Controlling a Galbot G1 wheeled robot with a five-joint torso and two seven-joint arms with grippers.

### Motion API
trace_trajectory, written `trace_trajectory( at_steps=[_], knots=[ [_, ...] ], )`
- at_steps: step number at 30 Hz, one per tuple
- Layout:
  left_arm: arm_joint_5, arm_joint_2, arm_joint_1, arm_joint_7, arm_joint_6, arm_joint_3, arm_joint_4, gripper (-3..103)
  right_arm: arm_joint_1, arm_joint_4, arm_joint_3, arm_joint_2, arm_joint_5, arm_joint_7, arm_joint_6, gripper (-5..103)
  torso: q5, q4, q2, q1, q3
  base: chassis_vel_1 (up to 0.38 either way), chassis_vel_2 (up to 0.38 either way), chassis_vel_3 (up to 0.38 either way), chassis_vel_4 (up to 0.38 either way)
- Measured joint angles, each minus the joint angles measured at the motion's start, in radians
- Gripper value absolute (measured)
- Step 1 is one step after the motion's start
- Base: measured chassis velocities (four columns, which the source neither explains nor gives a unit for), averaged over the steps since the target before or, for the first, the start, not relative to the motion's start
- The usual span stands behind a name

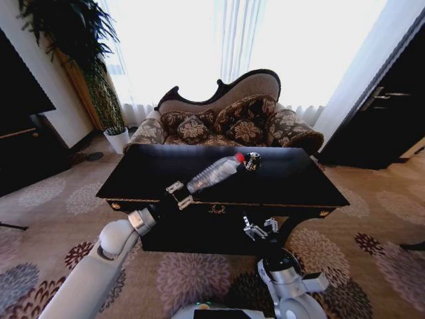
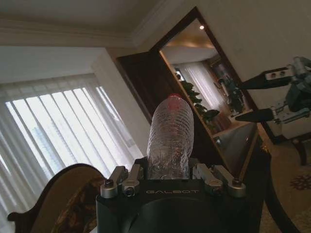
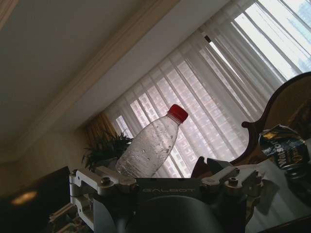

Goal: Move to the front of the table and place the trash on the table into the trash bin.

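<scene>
— Which gripper has the work now?

— The left gripper (image 1: 179, 194). It is at the front edge of the table (image 1: 299, 183), toward the left side, and its fingers are clenched on the bottom end of a clear bottle (image 1: 214, 174) with a red cap.

— How does the bottle lie from it?

— It goes straight out between the fingers. The long axis runs away from the gripper, over the black top, slanting to the right and toward the sofa (image 1: 232, 113). The cap is the far end. In the left wrist view the bottle stands in line with the hand, held only low on its body. Its side does not touch the table top but is well above it.

— Is something else on the table?

— Yes, a dark shiny crushed can (image 1: 252, 160). In the head view it is just beside the red cap, a little to the right, in the middle of the top near the back edge. Cap and can do not touch.

— And the other arm?

— The right gripper (image 1: 260, 227) waits in front of the table, above the level of the top, with its fingers spread and nothing between them. I think it is the nearer one to the can, because the can lies on its side of the bottle.

— What matters for the next move, you think?

— The grip is at one end only, so the long bottle can swing. If lowered here, the cap end could knock the can. From here I cannot say which way the bin lies.
</scene>
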Motion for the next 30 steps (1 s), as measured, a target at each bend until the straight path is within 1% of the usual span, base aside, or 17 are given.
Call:
trace_trajectory(
  at_steps=[4,8,12,13,16,17,21,30],
  knots=[
    [0.012,0.018,-0.005,0.010,-0.014,0.008,-0.022,38,-0.007,0.007,-0.033,0.008,0.042,-0.001,-0.017,100,0.0000,0.0000,0.000,0.000,0.000,0.000,0.000,0.000,0.000],
    [0.017,0.026,-0.007,0.013,-0.017,0.011,-0.052,38,-0.010,0.004,-0.051,0.010,0.059,0.001,-0.028,100,0.0000,0.0000,0.000,0.000,0.000,0.000,0.000,0.000,0.000],
    [0.035,0.033,-0.003,0.022,-0.017,0.019,-0.076,38,-0.008,0.002,-0.069,0.012,0.102,0.028,-0.051,100,0.0000,0.0000,0.000,0.000,0.000,0.000,0.000,0.000,0.000],
    [0.045,0.040,0.000,0.027,-0.019,0.025,-0.079,38,-0.004,0.002,-0.075,0.012,0.119,0.044,-0.063,100,0.0000,0.0000,0.000,0.000,0.000,0.000,0.000,0.000,0.000],
    [0.065,0.064,0.007,0.038,-0.031,0.035,-0.080,38,0.002,-0.001,-0.081,0.013,0.139,0.057,-0.073,100,-0.0001,0.0000,0.000,0.000,0.000,0.000,0.000,0.000,0.000],
    [0.065,0.064,0.007,0.038,-0.031,0.035,-0.080,38,0.002,-0.001,-0.081,0.013,0.139,0.057,-0.073,100,-0.0001,0.0000,0.000,0.000,0.000,0.000,0.000,0.000,0.000],
    [0.077,0.102,0.012,0.043,-0.041,0.043,-0.082,38,0.002,-0.003,-0.079,0.013,0.147,0.056,-0.074,100,0.0000,0.0000,0.000,0.000,0.000,0.000,0.000,0.000,0.000],
    [0.085,0.126,0.014,0.045,-0.044,0.064,-0.083,38,0.000,-0.003,-0.075,0.013,0.137,0.048,-0.071,100,0.0000,0.0000,0.000,0.000,0.000,0.000,0.000,0.000,0.000]
  ],
)
